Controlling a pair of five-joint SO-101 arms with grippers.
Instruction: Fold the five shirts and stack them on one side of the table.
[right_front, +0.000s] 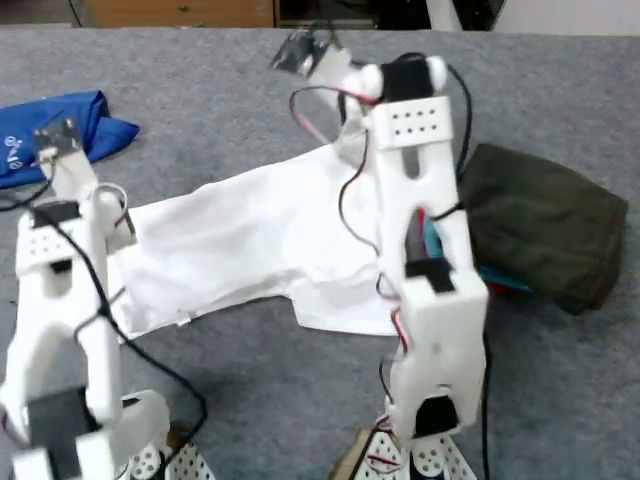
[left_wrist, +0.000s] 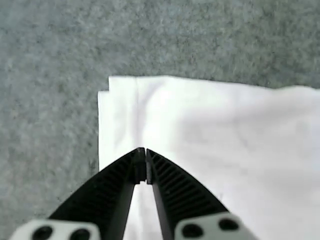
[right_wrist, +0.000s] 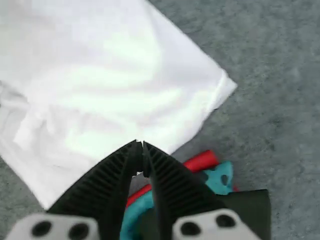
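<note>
1. Shirt of crumpled blue cloth (right_front: 60, 135) lies far left, apparently not yet folded.
2. Left gripper (left_wrist: 141, 167), jaws closed, hangs over a corner of the spread white cloth shirt (right_front: 250, 240).
3. Right gripper (right_wrist: 140, 155), likewise closed, hangs over its stack-side edge.
4. Folded dark-green shirt (right_front: 545, 225) tops the right-hand stack, likely the finished pile.

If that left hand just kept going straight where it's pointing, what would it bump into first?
Probably the white shirt: the left hand points down onto it near one edge. How close it is to the cloth cannot be told.
</note>
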